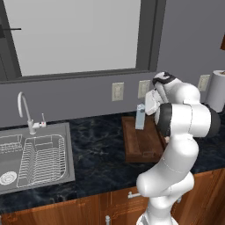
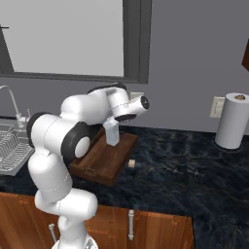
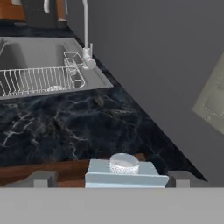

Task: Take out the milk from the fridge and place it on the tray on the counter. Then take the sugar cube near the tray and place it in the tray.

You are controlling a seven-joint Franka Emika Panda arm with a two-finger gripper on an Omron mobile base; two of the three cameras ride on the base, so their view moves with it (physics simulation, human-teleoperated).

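lighting: even, soft, moderately bright; no clear single source. shadows: faint, diffuse on the counter [image 1: 96,145]. glare: mild sheen on the arm's white shells. sharpness: rendered frames slightly soft and pixelated throughout; no edge distortion visible.

Wall: flat grey-violet painted wall [image 1: 88,94], running behind the whole work area.

Window: large pale window pane [image 1: 74,35] in a dark grey frame, set above the sink.

Outlets: cream rectangular wall sockets [image 1: 117,91], several along the wall, one beside the paper roll.

Sink: stainless steel basin [image 1: 35,158] sunk into the bench, with a white wire dish rack [image 1: 41,160] inside and a curved chrome tap [image 1: 25,112] at its back edge.

Paper roll: upright white paper towel roll [image 2: 232,120] on a stand near the wall.

Cupboards: brown wooden cabinet fronts [image 2: 155,228] with silver bar handles [image 2: 131,224].
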